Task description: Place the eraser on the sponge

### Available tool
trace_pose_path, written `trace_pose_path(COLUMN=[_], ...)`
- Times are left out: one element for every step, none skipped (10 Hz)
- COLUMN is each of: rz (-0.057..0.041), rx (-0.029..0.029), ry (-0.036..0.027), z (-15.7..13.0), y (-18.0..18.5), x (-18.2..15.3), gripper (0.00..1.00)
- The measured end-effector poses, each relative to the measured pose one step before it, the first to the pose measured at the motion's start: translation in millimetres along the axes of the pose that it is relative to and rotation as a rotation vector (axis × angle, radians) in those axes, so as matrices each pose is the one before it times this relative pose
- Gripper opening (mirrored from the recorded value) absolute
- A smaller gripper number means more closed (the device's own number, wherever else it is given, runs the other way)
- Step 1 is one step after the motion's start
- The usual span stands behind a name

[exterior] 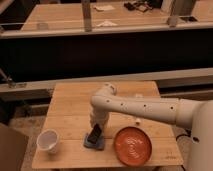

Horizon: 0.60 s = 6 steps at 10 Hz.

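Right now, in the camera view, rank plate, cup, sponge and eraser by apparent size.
1. orange plate
2. white cup
3. blue sponge, partly covered; nearly ties cup
4. eraser
The gripper sits directly above the eraser.

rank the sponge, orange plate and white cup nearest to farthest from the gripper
The gripper is down low at the eraser.
1. sponge: directly beneath it.
2. orange plate: beside it, image right.
3. white cup: farther off, image left.
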State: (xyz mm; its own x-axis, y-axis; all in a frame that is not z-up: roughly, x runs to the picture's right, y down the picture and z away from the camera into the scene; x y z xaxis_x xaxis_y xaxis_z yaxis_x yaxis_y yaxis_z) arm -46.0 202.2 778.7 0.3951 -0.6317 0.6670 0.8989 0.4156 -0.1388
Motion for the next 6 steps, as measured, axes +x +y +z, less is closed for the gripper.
trace_pose_path(rz=[-0.00031,-0.00177,-0.00293,-0.00128,-0.00149,-0.00317], rx=[0.00037,-0.00067,-0.00222,-0.00036,0.00056,-0.00004], ry=[-0.00275,-0.00133,-0.00187,-0.00095,-0.00094,-0.00069], z=[0.09,-0.03,0.71,-0.15,-0.17,0.12], y=[0.78,0.56,0.54,0.79,0.87,0.94], x=[0.10,0.00,-0.60,0.03,0.19,-0.45], gripper=[0.22,0.27,0.28,0.28,0.28,0.22])
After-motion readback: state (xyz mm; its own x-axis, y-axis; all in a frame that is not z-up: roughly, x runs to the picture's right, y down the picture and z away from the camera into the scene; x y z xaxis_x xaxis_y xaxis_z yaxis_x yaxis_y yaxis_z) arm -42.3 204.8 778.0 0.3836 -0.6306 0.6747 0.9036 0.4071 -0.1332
